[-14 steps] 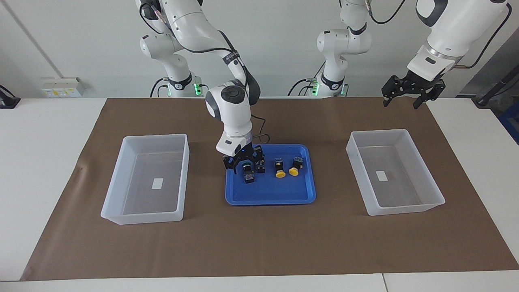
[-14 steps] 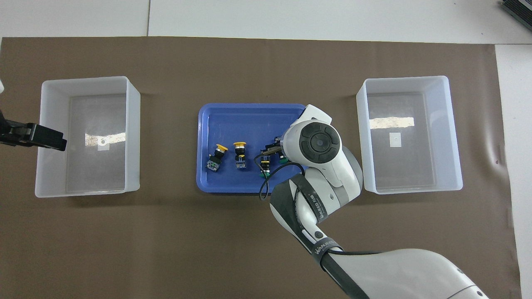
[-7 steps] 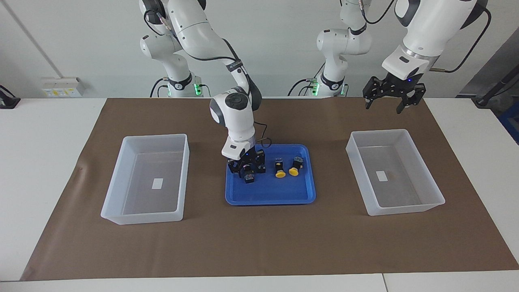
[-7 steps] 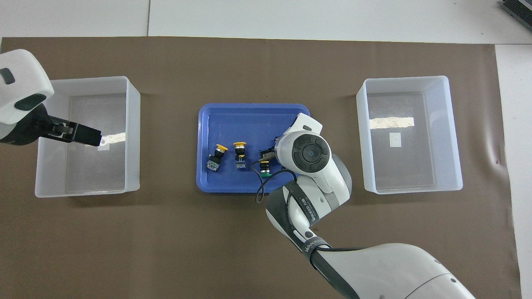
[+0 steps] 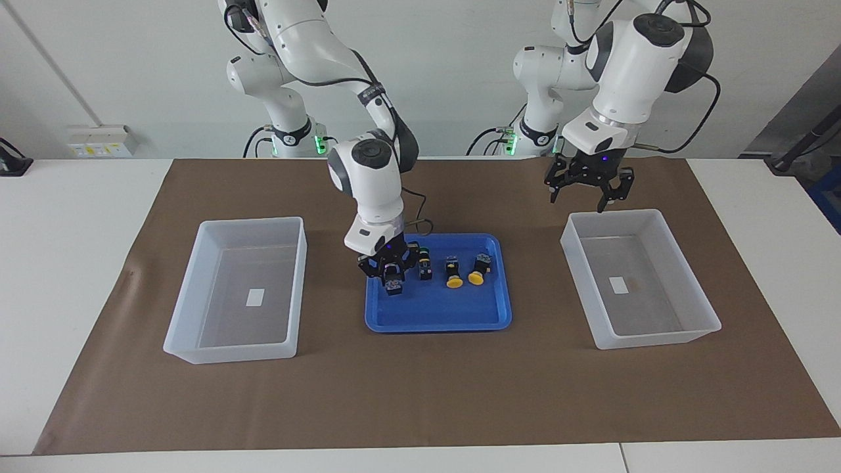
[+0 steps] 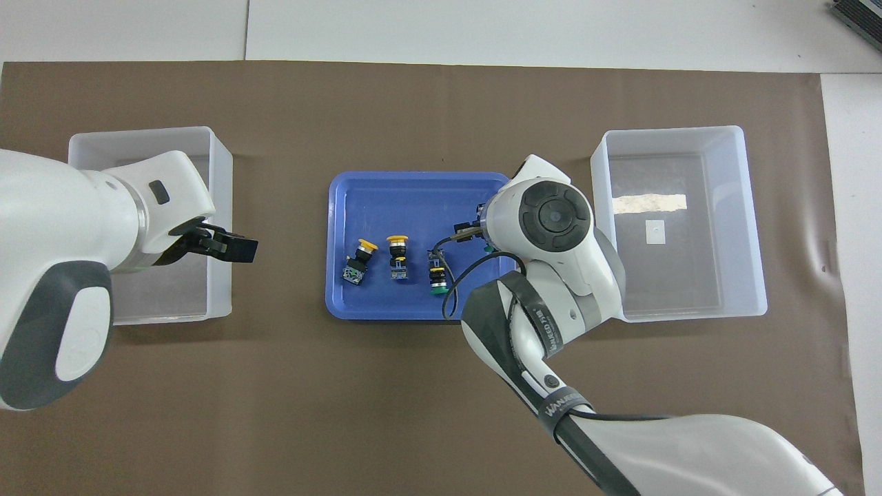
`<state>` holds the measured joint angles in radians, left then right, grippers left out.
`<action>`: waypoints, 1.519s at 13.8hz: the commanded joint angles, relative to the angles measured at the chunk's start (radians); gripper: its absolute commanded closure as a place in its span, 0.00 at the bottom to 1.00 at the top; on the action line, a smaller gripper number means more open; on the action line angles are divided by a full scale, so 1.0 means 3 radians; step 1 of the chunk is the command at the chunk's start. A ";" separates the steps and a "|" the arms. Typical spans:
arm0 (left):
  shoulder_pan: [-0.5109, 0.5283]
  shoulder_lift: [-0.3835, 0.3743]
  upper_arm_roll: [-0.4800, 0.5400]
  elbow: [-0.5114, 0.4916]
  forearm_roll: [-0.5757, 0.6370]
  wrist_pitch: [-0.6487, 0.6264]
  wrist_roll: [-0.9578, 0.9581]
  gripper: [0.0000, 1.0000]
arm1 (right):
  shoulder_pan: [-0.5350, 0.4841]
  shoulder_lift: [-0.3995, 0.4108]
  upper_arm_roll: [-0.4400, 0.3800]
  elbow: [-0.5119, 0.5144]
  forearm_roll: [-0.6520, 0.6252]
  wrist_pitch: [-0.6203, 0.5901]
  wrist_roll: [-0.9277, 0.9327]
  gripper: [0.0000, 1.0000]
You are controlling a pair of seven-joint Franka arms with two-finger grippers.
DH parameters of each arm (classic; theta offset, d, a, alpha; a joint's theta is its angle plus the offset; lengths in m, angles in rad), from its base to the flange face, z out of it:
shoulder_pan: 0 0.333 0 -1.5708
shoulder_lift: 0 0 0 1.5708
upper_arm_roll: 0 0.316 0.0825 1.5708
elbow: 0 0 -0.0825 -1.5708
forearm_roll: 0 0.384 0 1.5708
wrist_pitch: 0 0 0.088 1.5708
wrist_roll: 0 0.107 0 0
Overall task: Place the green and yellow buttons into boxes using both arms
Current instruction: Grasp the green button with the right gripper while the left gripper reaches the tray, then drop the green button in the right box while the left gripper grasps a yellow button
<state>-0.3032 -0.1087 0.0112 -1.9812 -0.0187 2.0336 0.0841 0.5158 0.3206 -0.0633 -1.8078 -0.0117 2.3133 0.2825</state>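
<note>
Brown mat: right hand (image 5: 391, 275) grips green button (image 5: 394, 285) (over blue tray (image 5: 438, 318)); left hand (image 5: 589, 187) open, empty.

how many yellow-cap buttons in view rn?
2. One yellow button lies on the blue tray toward the left arm's end; the other beside it. None looks hidden.

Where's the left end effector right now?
In the facing view, the left end effector hangs open in the air over the mat beside the box at its arm's end.

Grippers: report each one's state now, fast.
Left gripper: open, empty, above the edge of a box.
Right gripper: closed on a green button over the blue tray.
</note>
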 commanded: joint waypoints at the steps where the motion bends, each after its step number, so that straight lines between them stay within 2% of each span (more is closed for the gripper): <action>1: -0.0246 -0.0002 0.0039 -0.0406 -0.0045 0.0516 -0.0172 0.00 | -0.0281 -0.0326 0.0012 0.0002 -0.0027 -0.0312 -0.0214 1.00; 4: -0.0482 0.0331 0.0039 -0.0457 -0.0045 0.0879 -0.0428 0.00 | -0.0772 -0.0378 0.0017 -0.0013 -0.0033 -0.0369 -0.0796 1.00; 7: -0.0645 0.0383 0.0039 -0.0799 -0.0045 0.1585 -0.0500 0.00 | -0.1212 -0.0333 0.0017 -0.0095 -0.0017 -0.0272 -0.1405 1.00; 9: -0.0717 0.0560 0.0039 -0.0805 -0.0045 0.1678 -0.0551 0.00 | -0.1453 -0.0241 0.0022 -0.0176 -0.0017 -0.0058 -0.1707 1.00; 12: -0.0850 0.0853 0.0039 -0.0820 -0.0045 0.2056 -0.0812 0.00 | -0.1596 -0.0072 0.0022 -0.0309 -0.0007 0.0270 -0.1790 1.00; 16: -0.0886 0.0970 0.0039 -0.0836 -0.0045 0.2062 -0.0817 0.00 | -0.1648 0.0031 0.0022 -0.0539 -0.0007 0.0638 -0.1785 1.00; 17: -0.0937 0.1021 0.0039 -0.0836 -0.0045 0.2072 -0.0817 0.00 | -0.1648 0.0076 0.0022 -0.0540 -0.0007 0.0669 -0.1780 0.73; 18: -0.0937 0.1083 0.0044 -0.0836 -0.0045 0.2103 -0.0817 0.00 | -0.1643 0.0082 0.0022 -0.0534 -0.0007 0.0664 -0.1775 0.26; 19: -0.0942 0.1093 0.0044 -0.0836 -0.0045 0.2143 -0.0817 0.00 | -0.1643 0.0077 0.0027 -0.0524 -0.0007 0.0659 -0.1775 0.00; 21: -0.0953 0.1093 0.0044 -0.0846 -0.0045 0.2113 -0.0838 0.00 | -0.1592 -0.0025 0.0037 -0.0494 -0.0007 0.0603 -0.1770 0.00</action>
<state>-0.5687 0.2186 0.0091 -2.2230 -0.0192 2.6450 -0.1570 0.0422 0.3511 -0.0695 -1.9507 -0.0119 2.4961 -0.2393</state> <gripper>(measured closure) 0.000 0.278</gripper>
